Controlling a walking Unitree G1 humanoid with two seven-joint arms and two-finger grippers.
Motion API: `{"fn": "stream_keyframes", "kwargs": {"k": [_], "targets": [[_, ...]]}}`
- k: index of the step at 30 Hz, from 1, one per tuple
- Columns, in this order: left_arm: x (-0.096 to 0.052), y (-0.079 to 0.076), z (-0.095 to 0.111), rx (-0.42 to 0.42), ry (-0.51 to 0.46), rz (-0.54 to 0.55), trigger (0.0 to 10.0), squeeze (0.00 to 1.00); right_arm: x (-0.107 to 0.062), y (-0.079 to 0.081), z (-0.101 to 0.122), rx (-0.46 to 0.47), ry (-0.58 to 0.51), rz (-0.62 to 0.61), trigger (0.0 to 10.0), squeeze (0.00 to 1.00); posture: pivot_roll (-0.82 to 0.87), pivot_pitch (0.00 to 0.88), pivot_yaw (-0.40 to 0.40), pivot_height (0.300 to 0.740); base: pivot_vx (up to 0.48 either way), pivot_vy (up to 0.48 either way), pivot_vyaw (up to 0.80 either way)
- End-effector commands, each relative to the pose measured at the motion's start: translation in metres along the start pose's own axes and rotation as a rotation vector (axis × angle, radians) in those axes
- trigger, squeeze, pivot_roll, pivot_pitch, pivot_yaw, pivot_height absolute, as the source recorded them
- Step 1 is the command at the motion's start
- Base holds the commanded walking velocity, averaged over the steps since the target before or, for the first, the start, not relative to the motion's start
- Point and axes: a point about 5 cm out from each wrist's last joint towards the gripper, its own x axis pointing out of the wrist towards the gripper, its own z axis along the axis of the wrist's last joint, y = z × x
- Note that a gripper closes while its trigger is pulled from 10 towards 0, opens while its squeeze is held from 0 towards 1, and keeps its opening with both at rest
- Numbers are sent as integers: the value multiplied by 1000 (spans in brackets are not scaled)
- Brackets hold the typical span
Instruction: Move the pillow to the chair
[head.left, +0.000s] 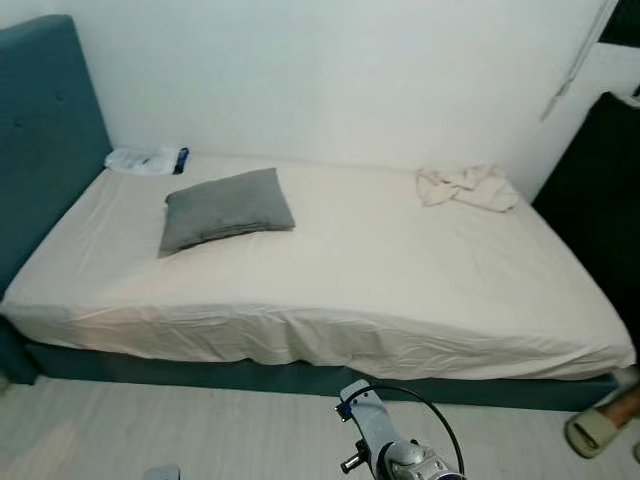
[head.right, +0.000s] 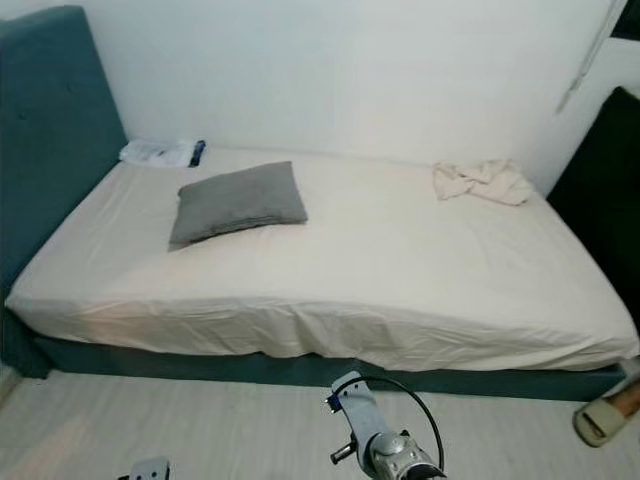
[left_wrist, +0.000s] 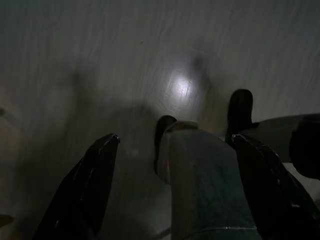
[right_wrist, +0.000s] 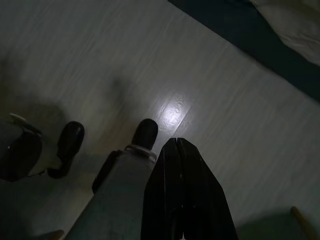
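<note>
A grey pillow (head.left: 226, 208) lies flat on the cream sheet of the bed (head.left: 330, 300), toward the headboard end on the left. Both arms hang low by the floor, far from it. In the left wrist view my left gripper (left_wrist: 175, 150) is open, its black fingers (left_wrist: 95, 175) wide apart above the pale floor and my own legs. In the right wrist view my right gripper (right_wrist: 178, 142) is shut, its fingers pressed together with nothing between them. The right arm's silver wrist (head.left: 395, 455) shows at the bottom of the head view.
A teal headboard (head.left: 45, 130) rises at the left. A white packet (head.left: 145, 160) lies at the bed's far left corner and a crumpled cream cloth (head.left: 467, 187) at the far right. A dark panel (head.left: 600, 190) stands on the right, a slipper (head.left: 597, 428) below it on the floor.
</note>
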Motion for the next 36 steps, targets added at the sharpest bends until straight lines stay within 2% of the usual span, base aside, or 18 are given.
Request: {"fn": "stream_keyframes", "kwargs": {"k": [1,8,12,21,36], "targets": [[1,-2,1,11,4,-7,10000,0,-1,-5,0,-16,4,-9,10000,0,27,7,-75,740,0,0,-650],[2,-6,6,22,-2,1,10000,0,-1,-7,-1,-20,8,-9,10000,0,23,3,-90,740,0,0,-701],[3,-11,7,1,-14,-14,10000,0,-2,-9,0,-20,7,-11,10000,0,26,2,-99,740,0,0,-700],[2,-13,5,-5,-8,-18,10000,0,-2,-8,2,-25,-1,-5,10000,0,26,4,-98,740,0,0,0],[3,-15,6,42,-5,-39,10000,0,-2,-12,7,9,-36,-19,10000,0,5,4,-87,740,0,0,0]]}}
